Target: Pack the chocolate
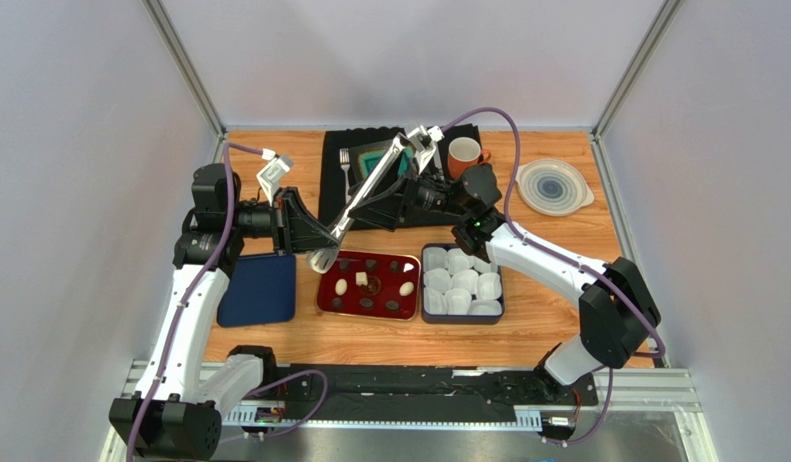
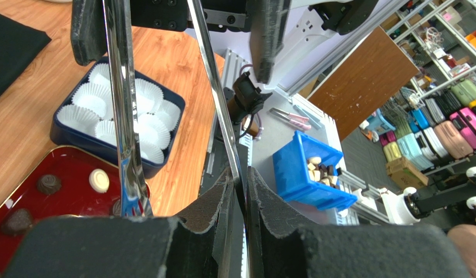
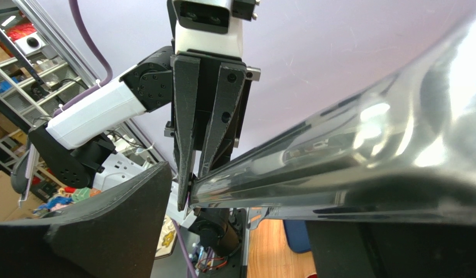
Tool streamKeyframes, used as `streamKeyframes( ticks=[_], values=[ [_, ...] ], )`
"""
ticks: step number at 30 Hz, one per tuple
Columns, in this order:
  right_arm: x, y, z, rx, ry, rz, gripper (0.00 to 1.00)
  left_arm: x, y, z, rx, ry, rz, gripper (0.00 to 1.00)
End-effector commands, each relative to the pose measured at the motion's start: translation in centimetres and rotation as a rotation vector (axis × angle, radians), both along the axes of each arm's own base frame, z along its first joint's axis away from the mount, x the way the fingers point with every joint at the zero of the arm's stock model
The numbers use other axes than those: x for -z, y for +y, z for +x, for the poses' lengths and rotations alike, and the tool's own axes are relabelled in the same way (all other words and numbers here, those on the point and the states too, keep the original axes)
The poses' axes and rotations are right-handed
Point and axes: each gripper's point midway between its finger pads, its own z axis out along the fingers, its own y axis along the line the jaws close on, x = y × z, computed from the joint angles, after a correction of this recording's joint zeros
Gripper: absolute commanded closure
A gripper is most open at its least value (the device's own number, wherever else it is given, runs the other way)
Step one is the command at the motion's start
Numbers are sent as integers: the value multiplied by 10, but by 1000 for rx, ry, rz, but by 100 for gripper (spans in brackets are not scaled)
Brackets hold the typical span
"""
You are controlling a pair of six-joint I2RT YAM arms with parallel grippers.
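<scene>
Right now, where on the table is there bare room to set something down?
Bare wood lies right of the blue box, in front of the grey plate, partly under the right arm, and in a strip before the red tray. Crowded: back centre, where the tongs cross the black mat by the mug.

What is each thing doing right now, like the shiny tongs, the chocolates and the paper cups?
Shiny metal tongs: lifted off the table, gripped by the left gripper.
Right gripper: open, fingers either side of the tongs.
Small chocolates: unpacked, in the red tray.
White paper cups: empty, in the dark blue box.
Orange mug: upright.
</scene>
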Motion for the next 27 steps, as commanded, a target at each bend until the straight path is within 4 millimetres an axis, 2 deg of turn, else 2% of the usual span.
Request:
streamKeyframes(
  ticks=[1, 2, 4, 13, 18, 21, 24, 25, 26, 27],
  values=[
    [-16, -2, -1, -17, -17, 38, 25, -25, 8, -53, 277, -50, -92, 79],
    [-16, -2, 0, -16, -15, 40, 33, -26, 9, -54, 277, -50, -92, 79],
    [-18, -4, 1, -7, -10, 48, 39, -27, 9, -54, 277, -55, -92, 79],
    [-31, -13, 5, 47, -2, 104, 48, -27, 9, -54, 277, -52, -92, 79],
    [-37, -18, 7, 80, -10, 99, 61, -27, 8, -53, 276, -55, -92, 78],
    [-41, -20, 7, 99, -18, 80, 64, -27, 8, -53, 277, -55, -92, 73],
    [-43, -24, 7, 128, -42, 46, 64, -28, 9, -48, 280, -79, -70, 60],
    [-38, -24, 9, 145, -49, 15, 64, -28, 9, -47, 273, -77, -61, 55],
    [-40, -26, 9, 157, -59, 8, 64, -29, 9, -47, 267, -39, -50, 53],
    [-39, -26, 10, 167, -64, -5, 64, -30, 9, -43, 263, -87, -39, 50]
  ],
)
